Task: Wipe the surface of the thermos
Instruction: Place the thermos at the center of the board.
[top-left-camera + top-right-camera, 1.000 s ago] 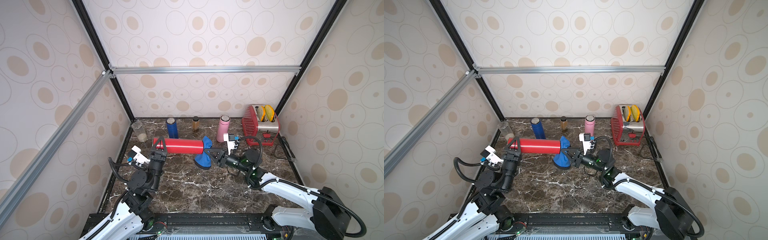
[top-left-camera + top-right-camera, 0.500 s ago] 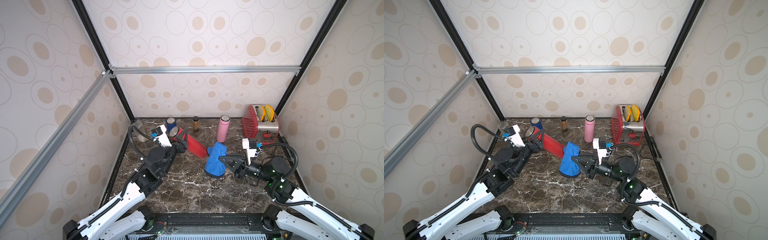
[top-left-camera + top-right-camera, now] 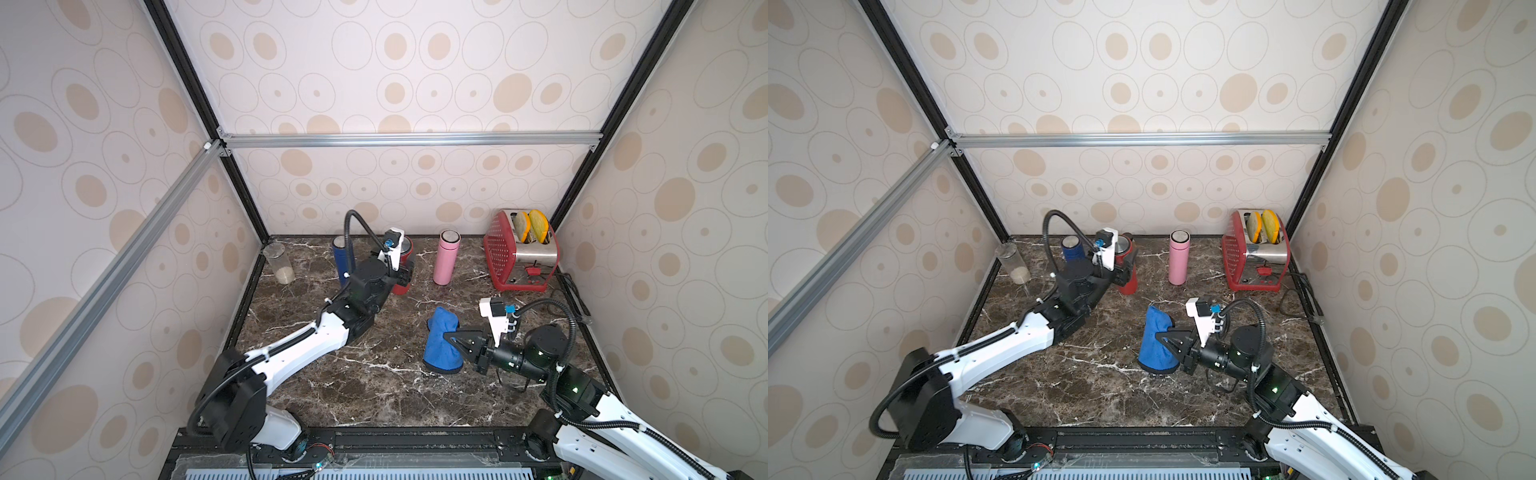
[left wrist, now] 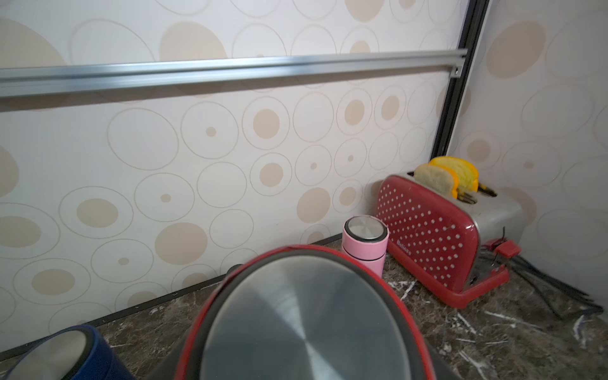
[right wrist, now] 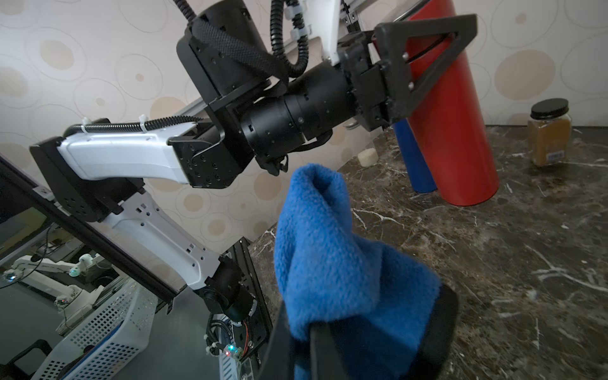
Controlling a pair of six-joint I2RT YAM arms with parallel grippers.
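Clamping the red thermos (image 3: 401,288) upright near the bench's (image 3: 374,395) back edge, left pincer (image 3: 405,271) steadies it, probably after wiping; right pincer (image 3: 448,337) pinches the cloth (image 3: 437,358) mid-bench.

White arm shells (image 3: 299,345), black joints (image 3: 226,403) and claws (image 3: 449,336) (ribbed cables (image 3: 347,232))

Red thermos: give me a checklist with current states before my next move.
1. Grip: left tool shut on red thermos: ok.
2. Base flat on table: cannot tell.
3. Clear of blue thermos and pink thermos: ok, gaps show in the left wrist view.
4. Wiper: right tool shut on cloth: ok.
5. Cloth touching red thermos: no, they are well apart.
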